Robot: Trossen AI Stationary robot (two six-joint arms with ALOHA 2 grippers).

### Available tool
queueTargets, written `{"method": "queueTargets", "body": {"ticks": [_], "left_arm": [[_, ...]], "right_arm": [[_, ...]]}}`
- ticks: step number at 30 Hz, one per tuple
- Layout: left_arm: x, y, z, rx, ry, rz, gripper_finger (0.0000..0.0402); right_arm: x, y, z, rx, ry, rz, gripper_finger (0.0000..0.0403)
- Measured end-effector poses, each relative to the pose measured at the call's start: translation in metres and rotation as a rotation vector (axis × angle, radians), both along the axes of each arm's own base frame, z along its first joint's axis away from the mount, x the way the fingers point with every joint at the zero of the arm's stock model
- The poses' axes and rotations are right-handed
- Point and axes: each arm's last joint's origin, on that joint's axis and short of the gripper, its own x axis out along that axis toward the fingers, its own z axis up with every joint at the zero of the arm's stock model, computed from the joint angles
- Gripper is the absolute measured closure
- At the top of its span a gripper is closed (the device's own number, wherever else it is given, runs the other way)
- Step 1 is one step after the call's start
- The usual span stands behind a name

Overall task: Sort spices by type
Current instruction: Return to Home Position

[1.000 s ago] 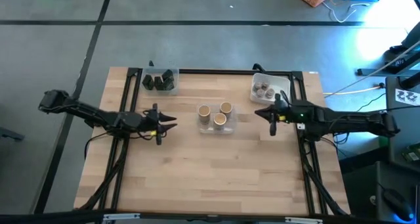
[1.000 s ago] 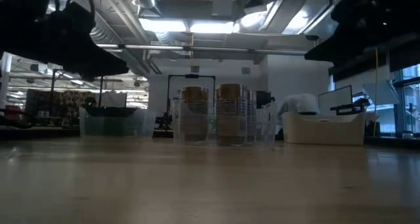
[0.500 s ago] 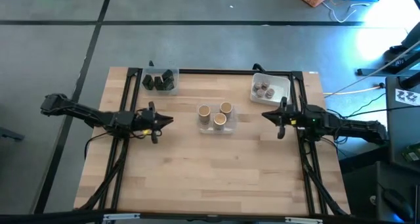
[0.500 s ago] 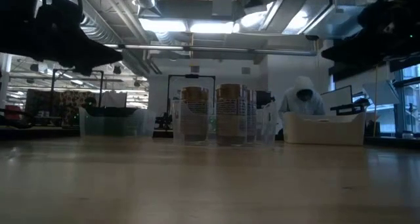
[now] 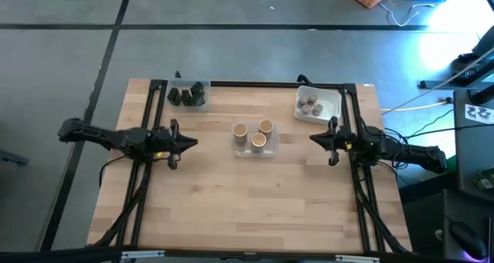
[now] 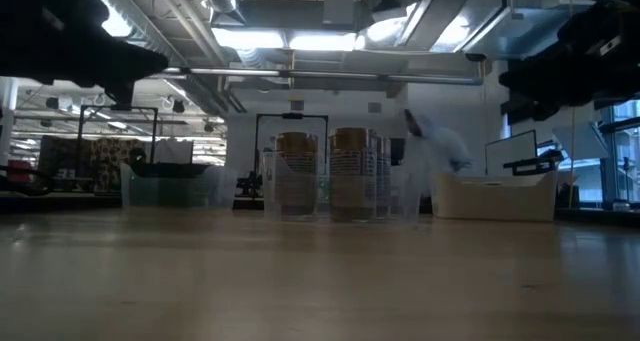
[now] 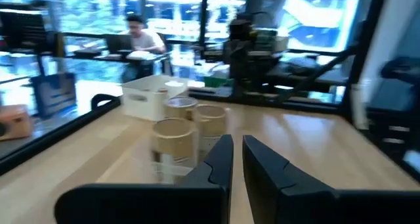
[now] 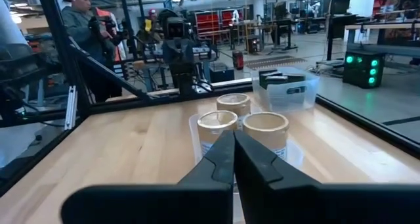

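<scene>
Spices stand in three tubs. Three tan cylinders (image 5: 255, 134) in a clear tub (image 5: 241, 150) sit between both grippers, ahead of each one's fingertips; their printed bands are too blurred to read. The left gripper (image 5: 191, 143) hovers empty, its fingers almost pressed together; dark jars (image 5: 187, 95) fill a second clear tub (image 5: 203, 102) off to its far side. The right gripper (image 5: 312, 138) is pressed together and empty, with small round jars (image 5: 311, 105) in the white tub (image 5: 333, 101) just beyond it.

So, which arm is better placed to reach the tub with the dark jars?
Left. The left end effector hangs on the same side as the dark jars; the right end effector is beyond the tan jars.
</scene>
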Motion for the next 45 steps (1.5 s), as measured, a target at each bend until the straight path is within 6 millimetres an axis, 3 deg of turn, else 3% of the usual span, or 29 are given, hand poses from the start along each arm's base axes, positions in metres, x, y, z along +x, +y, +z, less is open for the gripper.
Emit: {"method": "queueTargets", "body": {"ticks": [5, 45], "left_arm": [[-0.0106, 0.0008, 0.0015, 0.008, -0.038, -0.042, 0.0383], [-0.0108, 0.0031, 0.0018, 0.086, 0.022, 0.033, 0.0382]], "right_arm": [[0.0000, 0.0000, -0.0005, -0.001, 0.005, 0.000, 0.0391], [0.0001, -0.0007, -0.0015, 0.001, 0.010, -0.023, 0.0391]]}}
